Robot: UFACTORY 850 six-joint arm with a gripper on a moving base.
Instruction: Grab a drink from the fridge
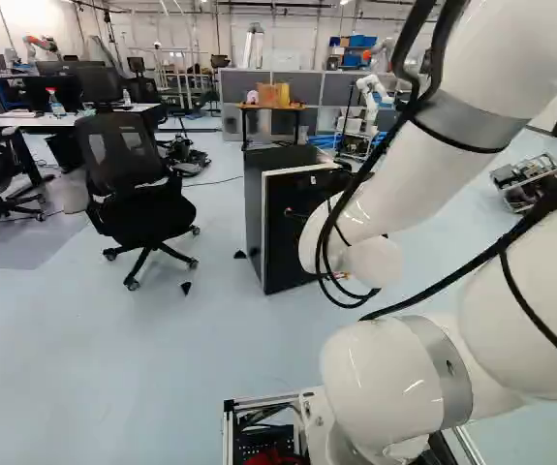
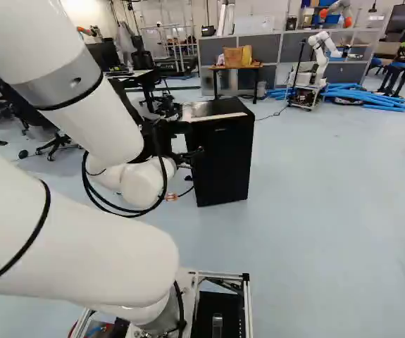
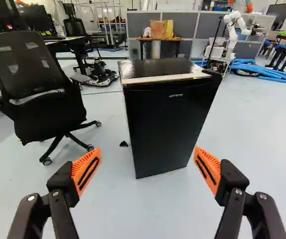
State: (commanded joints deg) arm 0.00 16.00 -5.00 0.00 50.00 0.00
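My gripper shows partly beyond the white arm in the right base view, in front of the black fridge. In the wrist view the gripper stands open, its two orange pads wide apart with the fridge's lower part and floor between them. Ahead of the fingers is the fridge, upright, its door shut and facing the gripper, with a pale strip along the front edge of its glossy top. The left base view shows the fridge partly behind the arm. No drink is visible; the fridge's inside is hidden.
A black office chair stands beside the fridge. A small black wedge lies on the floor near it. Behind are a wooden table with bags, grey partitions, blue tubes and another robot.
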